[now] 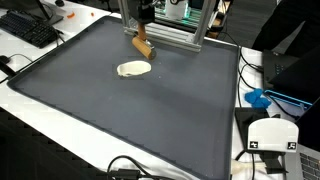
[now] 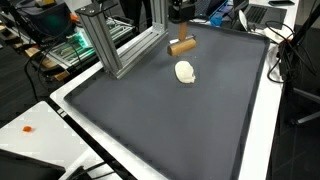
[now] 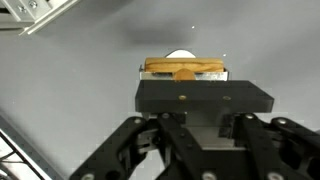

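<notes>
Claw (image 1: 142,34) clamped on wooden roller (image 1: 143,46) - I hold it tilted, and it looks to be off the grey mat (image 1: 120,120). White lump (image 1: 133,68) lies on the mat at 6 o'clock of the roller, near, apart. I judge pickup done - roller not yet set down.
</notes>
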`<action>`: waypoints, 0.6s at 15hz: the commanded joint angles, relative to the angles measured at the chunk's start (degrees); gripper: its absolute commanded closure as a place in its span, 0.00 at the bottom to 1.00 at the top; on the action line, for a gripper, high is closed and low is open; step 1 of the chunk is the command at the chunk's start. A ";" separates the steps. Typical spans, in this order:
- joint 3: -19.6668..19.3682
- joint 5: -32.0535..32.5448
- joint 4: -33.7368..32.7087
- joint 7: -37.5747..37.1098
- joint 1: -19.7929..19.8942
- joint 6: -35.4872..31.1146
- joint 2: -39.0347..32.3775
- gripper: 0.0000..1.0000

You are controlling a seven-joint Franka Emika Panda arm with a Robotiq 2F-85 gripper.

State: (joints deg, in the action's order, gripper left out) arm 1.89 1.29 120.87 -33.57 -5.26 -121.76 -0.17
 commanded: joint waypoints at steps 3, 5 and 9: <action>0.82 -1.68 3.72 7.60 0.74 2.31 8.13 0.78; 1.18 -1.68 4.63 9.77 0.63 2.89 10.35 0.78; 2.27 -1.93 7.11 14.03 0.19 4.08 15.32 0.78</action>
State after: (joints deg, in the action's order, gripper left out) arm 3.15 1.10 124.43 -23.23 -5.29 -118.81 9.62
